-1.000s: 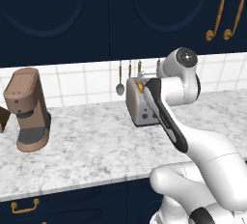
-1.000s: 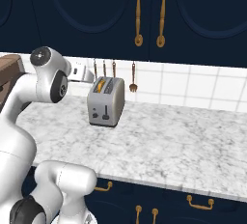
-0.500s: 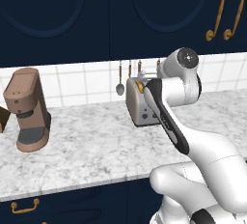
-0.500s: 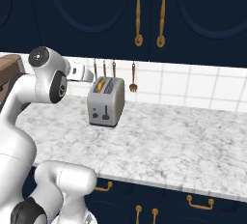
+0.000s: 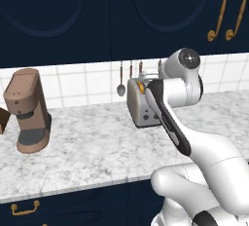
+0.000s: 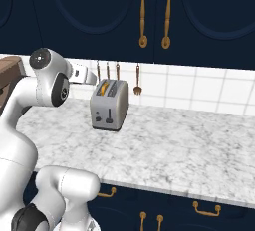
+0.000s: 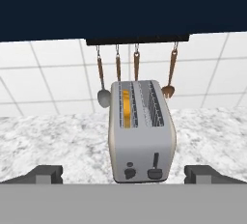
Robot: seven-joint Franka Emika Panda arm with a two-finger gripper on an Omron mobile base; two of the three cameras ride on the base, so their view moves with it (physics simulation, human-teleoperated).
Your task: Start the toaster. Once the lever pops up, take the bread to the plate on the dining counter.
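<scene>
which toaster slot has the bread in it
The left slot as the hand view shows the toaster: the bread's orange crust sits in it. The slot above the lever shows bare wire.

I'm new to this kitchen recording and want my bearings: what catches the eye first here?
The silver toaster stands on the marble worktop against the white tiles, an orange-crusted bread slice sunk in one slot. Utensils hang behind it, and a brown coffee machine stands further along the worktop. The gripper faces the toaster, jaws wide open.

No readable txt, labels or nos. anywhere in these views
</scene>
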